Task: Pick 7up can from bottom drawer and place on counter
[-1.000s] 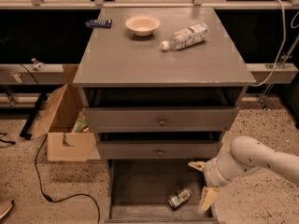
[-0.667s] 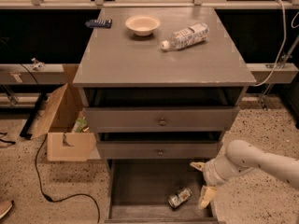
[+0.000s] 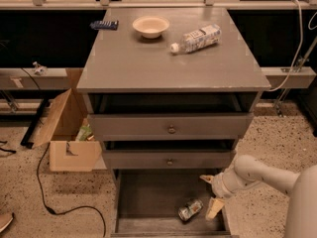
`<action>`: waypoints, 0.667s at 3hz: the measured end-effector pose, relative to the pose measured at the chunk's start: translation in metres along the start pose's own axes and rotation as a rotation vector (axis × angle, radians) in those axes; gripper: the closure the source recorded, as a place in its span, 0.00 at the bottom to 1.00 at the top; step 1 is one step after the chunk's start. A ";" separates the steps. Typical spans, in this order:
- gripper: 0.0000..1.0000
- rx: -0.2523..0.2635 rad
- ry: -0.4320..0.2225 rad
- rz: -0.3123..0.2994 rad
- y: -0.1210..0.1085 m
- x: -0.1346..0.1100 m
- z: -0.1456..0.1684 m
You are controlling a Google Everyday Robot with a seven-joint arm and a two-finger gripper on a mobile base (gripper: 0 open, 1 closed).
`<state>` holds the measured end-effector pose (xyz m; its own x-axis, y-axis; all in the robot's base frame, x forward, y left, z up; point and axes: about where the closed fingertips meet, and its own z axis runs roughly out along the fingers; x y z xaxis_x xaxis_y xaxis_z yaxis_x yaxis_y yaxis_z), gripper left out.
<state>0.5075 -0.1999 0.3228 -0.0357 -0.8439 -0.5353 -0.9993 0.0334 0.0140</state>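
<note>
**Small silver-and-green metal 7up can [image 3: 190, 209] lies on its side in the deep grey bottom drawer [image 3: 143, 197]**

The can rests on the drawer's dark floor, toward the right front. Its long axis runs diagonally from lower left to upper right, and what seems to be its shiny round end faces the lower left, toward the drawer's front.

The white arm's gripper [image 3: 210, 193] reaches in from the right over the drawer's right side. Its two tan fingers are spread apart, one higher near the drawer's back and one lower just beside the can's right end. The can is not between them.

Above, two shallower grey drawers with round knobs [image 3: 171, 129] stand slightly pulled out. The broad matte grey counter [image 3: 148, 63] carries a cream round bowl [image 3: 151, 26], a clear plastic bottle with a white cap and label [image 3: 195, 38] lying on its side, and a small dark flat device [image 3: 104, 25] at the back left.

The cabinet stands on a speckled stone floor [image 3: 277, 138]. To its left sit an open brown cardboard box [image 3: 64, 138] and a loose black cable [image 3: 44, 182].
</note>
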 end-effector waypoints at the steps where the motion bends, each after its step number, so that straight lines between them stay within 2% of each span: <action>1: 0.00 -0.008 0.003 -0.003 0.000 0.003 0.005; 2: 0.00 -0.032 0.013 -0.012 0.000 0.012 0.021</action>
<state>0.5075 -0.1987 0.2984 -0.0236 -0.8512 -0.5244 -0.9994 0.0060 0.0352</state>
